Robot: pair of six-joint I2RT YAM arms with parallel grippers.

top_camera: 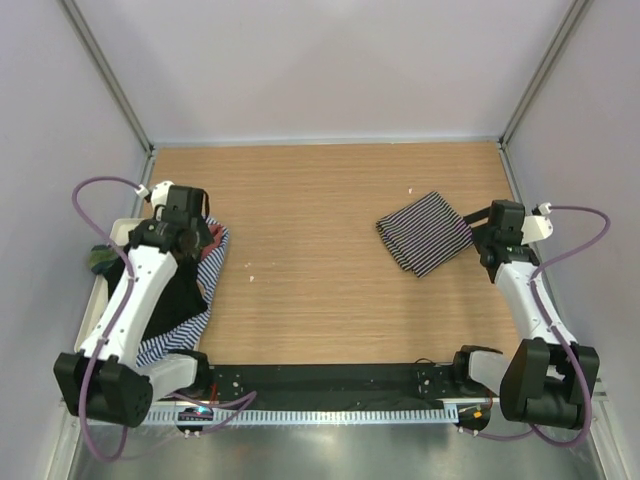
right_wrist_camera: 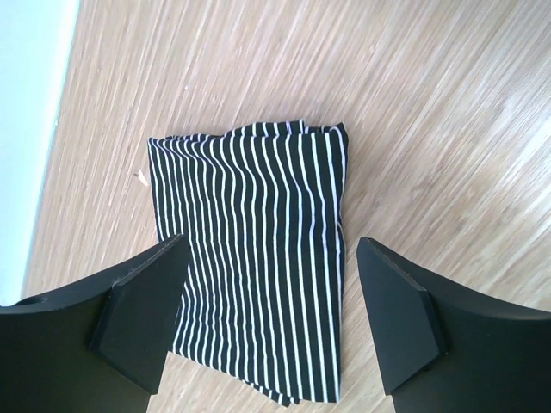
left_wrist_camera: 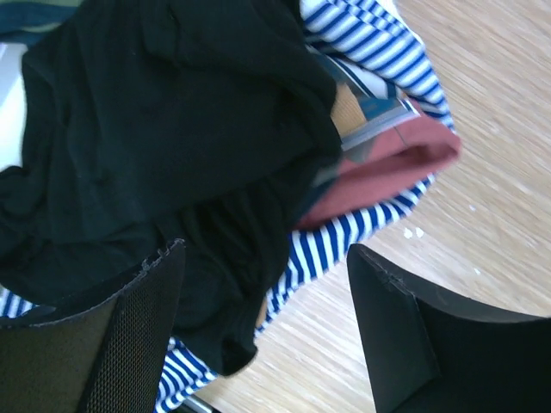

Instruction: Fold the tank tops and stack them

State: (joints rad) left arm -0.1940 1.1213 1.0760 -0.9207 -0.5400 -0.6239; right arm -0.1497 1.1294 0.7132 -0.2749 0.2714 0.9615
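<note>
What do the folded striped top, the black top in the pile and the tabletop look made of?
Folded striped top: soft thin cloth, likely jersey knit, matte; its stripes ripple and edges lie limp. Black top: similar soft matte cloth, bunched in deep loose folds. Tabletop: wood-grain pattern, smooth with slight sheen; laminate or veneer, cannot tell which.
</note>
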